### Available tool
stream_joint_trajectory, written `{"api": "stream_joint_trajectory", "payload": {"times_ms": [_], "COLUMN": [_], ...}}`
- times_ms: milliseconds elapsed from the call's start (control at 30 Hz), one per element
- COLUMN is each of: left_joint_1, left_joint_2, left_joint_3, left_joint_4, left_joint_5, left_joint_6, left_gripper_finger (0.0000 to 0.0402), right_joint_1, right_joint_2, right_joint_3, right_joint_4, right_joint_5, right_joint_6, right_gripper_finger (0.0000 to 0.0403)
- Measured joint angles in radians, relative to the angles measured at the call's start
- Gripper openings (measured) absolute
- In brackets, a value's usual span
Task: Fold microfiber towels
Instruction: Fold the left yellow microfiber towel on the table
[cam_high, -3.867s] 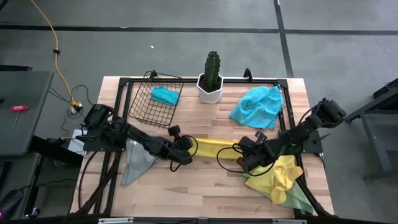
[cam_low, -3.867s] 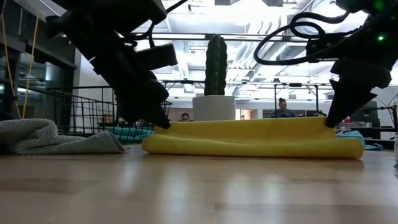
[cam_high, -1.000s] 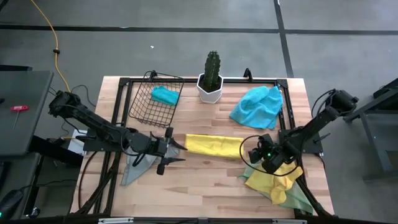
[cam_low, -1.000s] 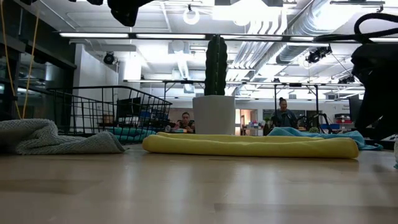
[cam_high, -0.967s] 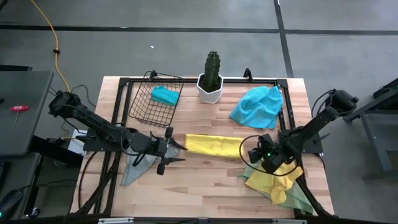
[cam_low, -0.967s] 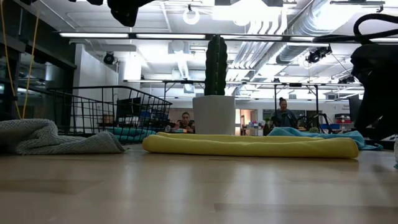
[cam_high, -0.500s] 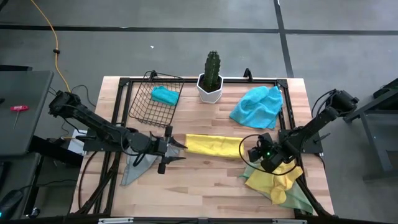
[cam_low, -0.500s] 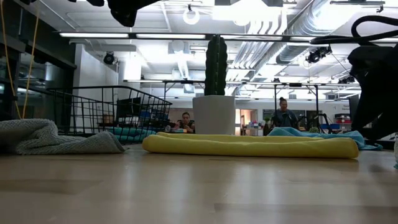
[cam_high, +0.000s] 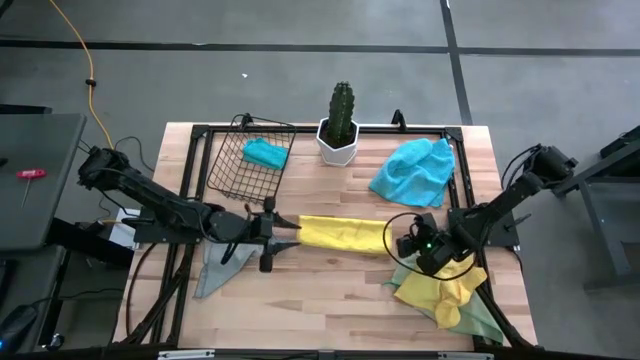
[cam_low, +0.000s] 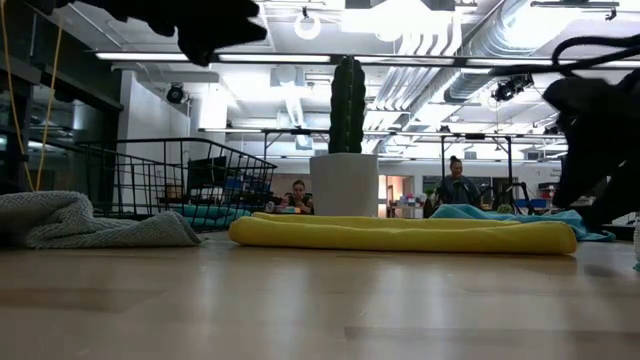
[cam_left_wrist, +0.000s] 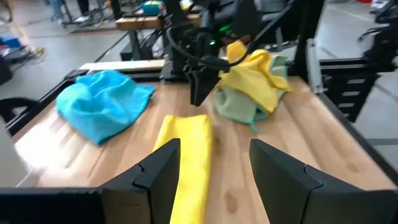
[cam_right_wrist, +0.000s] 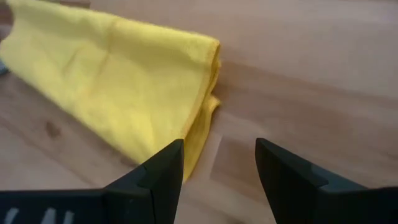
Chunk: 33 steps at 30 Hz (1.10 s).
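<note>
The yellow towel (cam_high: 343, 234) lies mid-tabletop (cam_high: 330, 290) folded into a long strip (probably one fold left) — left hand (cam_high: 284, 235) and right hand (cam_high: 404, 246) half open, empty, at its ends — while blue towel (cam_high: 413, 170), grey towel (cam_high: 218, 262) and yellow-green heap (cam_high: 452, 292) wait unfolded.

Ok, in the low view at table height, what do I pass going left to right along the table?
Grey towel → wire basket → potted cactus, standing behind the folded yellow towel → blue towel, its edge showing behind the yellow one's right end.
</note>
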Motion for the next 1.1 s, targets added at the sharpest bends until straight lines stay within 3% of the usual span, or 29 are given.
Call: {"api": "stream_joint_trajectory", "payload": {"times_ms": [167, 400, 867, 967, 1100], "left_joint_1": [0.022, 0.024, 0.024, 0.024, 0.024], "left_joint_2": [0.000, 0.000, 0.000, -0.001, -0.020], "left_joint_3": [0.000, 0.000, 0.000, 0.000, 0.000], "left_joint_4": [-0.040, -0.047, -0.061, -0.061, -0.062], "left_joint_5": [0.002, 0.003, -0.008, -0.019, -0.048], "left_joint_6": [-0.041, -0.041, -0.041, -0.041, -0.041], "left_gripper_finger": [0.0184, 0.0184, 0.0184, 0.0184, 0.0184], "right_joint_1": [-0.075, -0.144, -0.162, -0.162, -0.162], "right_joint_2": [0.054, 0.164, 0.233, 0.234, 0.235], "right_joint_3": [0.000, 0.001, 0.003, 0.002, 0.002], "right_joint_4": [0.047, 0.244, 0.314, 0.301, 0.256], "right_joint_5": [-0.033, -0.090, -0.059, -0.053, -0.052], "right_joint_6": [-0.063, -0.180, -0.178, -0.186, -0.218], "right_gripper_finger": [0.0190, 0.0190, 0.0186, 0.0161, 0.0092]}}
